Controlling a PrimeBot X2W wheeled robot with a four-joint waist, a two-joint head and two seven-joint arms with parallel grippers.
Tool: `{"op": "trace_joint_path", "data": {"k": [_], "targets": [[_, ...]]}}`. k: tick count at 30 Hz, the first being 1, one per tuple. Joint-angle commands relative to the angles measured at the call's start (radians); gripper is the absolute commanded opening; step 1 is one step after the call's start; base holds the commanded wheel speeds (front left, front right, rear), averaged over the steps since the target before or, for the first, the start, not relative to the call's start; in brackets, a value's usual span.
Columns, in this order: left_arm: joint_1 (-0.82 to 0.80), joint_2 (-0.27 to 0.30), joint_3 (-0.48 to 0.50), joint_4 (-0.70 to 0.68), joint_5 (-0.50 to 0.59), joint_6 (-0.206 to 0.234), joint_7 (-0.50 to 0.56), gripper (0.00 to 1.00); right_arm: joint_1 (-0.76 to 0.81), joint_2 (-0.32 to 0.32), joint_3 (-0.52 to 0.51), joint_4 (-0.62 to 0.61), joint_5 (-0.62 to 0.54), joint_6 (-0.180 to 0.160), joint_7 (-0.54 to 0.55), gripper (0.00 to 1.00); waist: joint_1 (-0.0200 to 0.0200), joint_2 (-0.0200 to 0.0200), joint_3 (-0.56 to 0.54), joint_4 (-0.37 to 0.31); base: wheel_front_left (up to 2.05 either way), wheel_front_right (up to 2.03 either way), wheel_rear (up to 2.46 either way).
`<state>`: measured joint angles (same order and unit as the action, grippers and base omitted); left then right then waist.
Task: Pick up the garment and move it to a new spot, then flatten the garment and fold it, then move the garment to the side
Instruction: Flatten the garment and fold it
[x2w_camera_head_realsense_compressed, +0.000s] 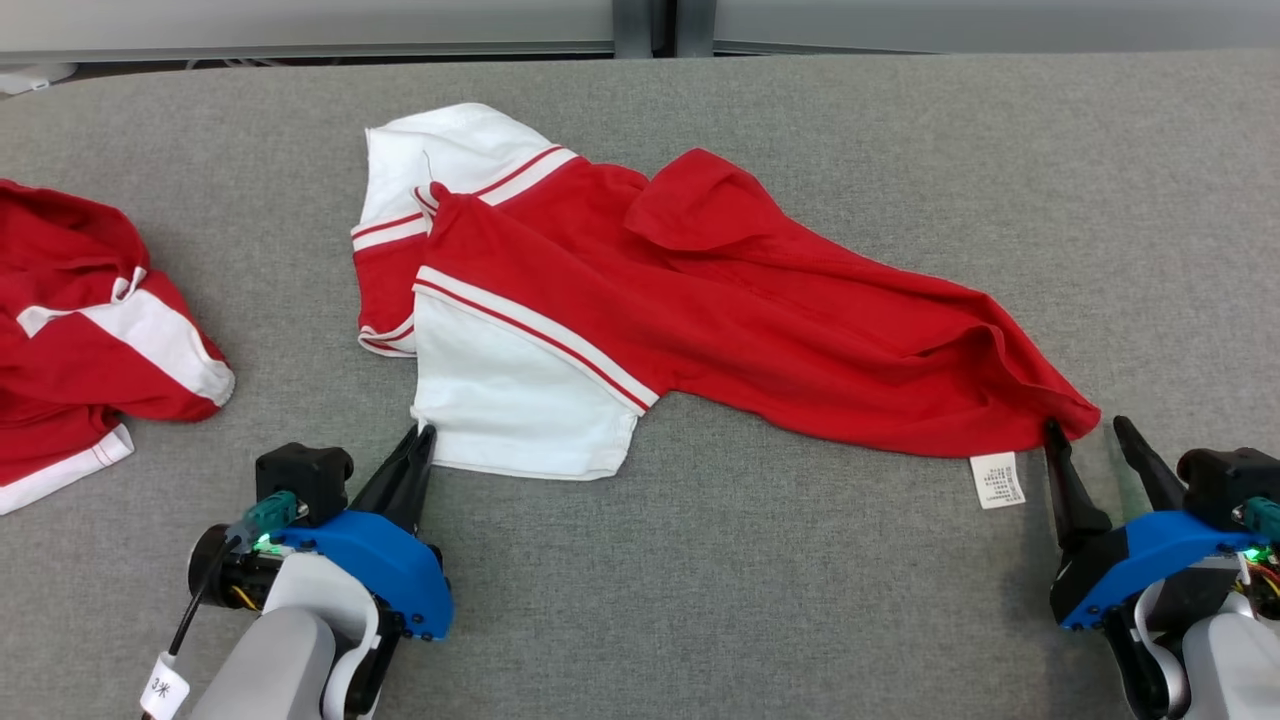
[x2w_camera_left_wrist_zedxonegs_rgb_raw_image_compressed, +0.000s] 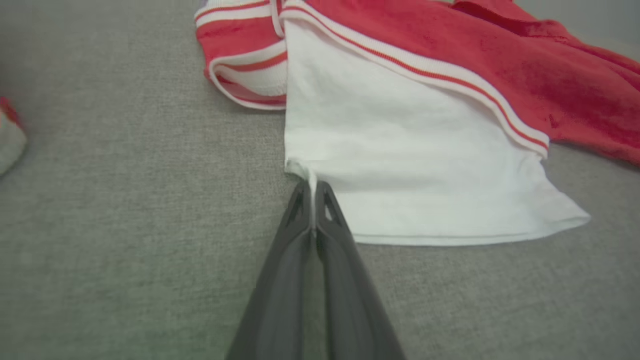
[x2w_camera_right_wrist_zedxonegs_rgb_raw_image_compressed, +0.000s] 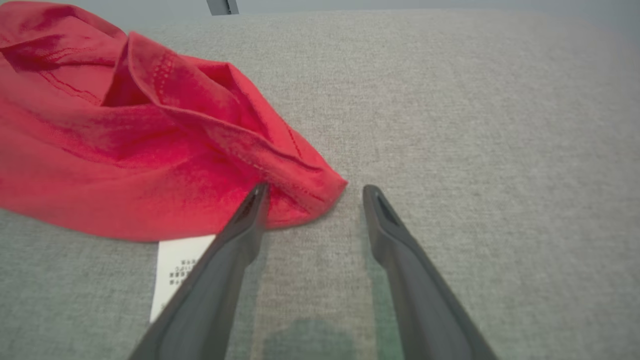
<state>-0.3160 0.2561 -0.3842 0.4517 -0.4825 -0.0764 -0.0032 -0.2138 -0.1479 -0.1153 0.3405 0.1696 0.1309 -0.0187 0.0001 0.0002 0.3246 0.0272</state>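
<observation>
Two corners of the garment (x2w_camera_head_realsense_compressed: 700, 300) decide the coming move, one in front of each claw. At the left, the left gripper (x2w_camera_head_realsense_compressed: 424, 436) has its fingers pressed together on the near-left corner of the white panel (x2w_camera_head_realsense_compressed: 520, 410). The left wrist view shows a thin pinch of white cloth caught between the closed tips. From there the garment's long axis runs across the table (x2w_camera_head_realsense_compressed: 800, 600), left to right. The white panel and striped sleeves bunch at the left, and the red body narrows to a point at the right. The whole piece lies just beyond both claws, on the side away from the robot.

At the right end, the right gripper (x2w_camera_head_realsense_compressed: 1085, 428) stands with its fingers apart, holding nothing. The red corner (x2w_camera_right_wrist_zedxonegs_rgb_raw_image_compressed: 320, 192) reaches only a little way into the gap. One finger lies at the cloth's edge and the other over bare table. Closing there would likely catch little fabric, so a small push forward looks needed first. A white label (x2w_camera_head_realsense_compressed: 998, 480) lies flat on the table just left of that claw.

The table is covered in grey woven fabric. A second garment (x2w_camera_head_realsense_compressed: 90, 320), red and white and crumpled, sits at the far left, well apart. Behind the far edge stand pale wall panels and a dark post (x2w_camera_head_realsense_compressed: 640, 25).
</observation>
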Motion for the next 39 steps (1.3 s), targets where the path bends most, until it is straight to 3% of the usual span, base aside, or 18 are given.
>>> {"op": "trace_joint_path", "data": {"k": [1,3,12,22,31,39], "targets": [[-0.016,0.005,0.004,-0.009,0.005,0.007,-0.012,0.0,-0.026,-0.011,0.005,0.023,0.013,0.0,-0.013,0.43,-0.0001,-0.0002,0.002,0.005,0.0,0.0,0.0],[-0.009,0.006,0.006,-0.019,0.004,0.012,-0.022,0.0,-0.04,-0.018,0.016,0.048,0.021,0.0,-0.02,0.0,-0.0001,-0.0002,0.002,0.007,0.0,0.0,0.0],[0.022,0.029,0.034,-0.143,0.017,0.05,-0.099,0.0,-0.042,-0.045,0.032,0.002,0.074,0.0,-0.075,0.0,-0.0001,-0.0002,-0.03,0.001,0.0,0.0,0.0],[-0.049,0.117,0.088,-0.535,0.108,0.138,-0.107,0.0,-0.092,-0.065,-0.042,-0.371,0.047,0.0,-0.012,0.0,-0.0001,-0.0002,-0.132,-0.014,0.0,0.0,0.0],[-0.339,0.18,0.157,-0.829,0.201,0.18,-0.019,0.0,-0.295,-0.114,-0.159,-0.676,0.049,0.0,0.139,0.0,-0.0001,-0.0002,-0.223,-0.019,0.0,0.0,0.0],[-0.583,0.182,0.141,-0.83,0.205,0.148,0.077,0.0,-0.479,-0.198,-0.201,-0.692,0.088,0.0,0.256,0.0,-0.0001,-0.0002,-0.252,-0.025,0.0,0.0,0.0]]}}
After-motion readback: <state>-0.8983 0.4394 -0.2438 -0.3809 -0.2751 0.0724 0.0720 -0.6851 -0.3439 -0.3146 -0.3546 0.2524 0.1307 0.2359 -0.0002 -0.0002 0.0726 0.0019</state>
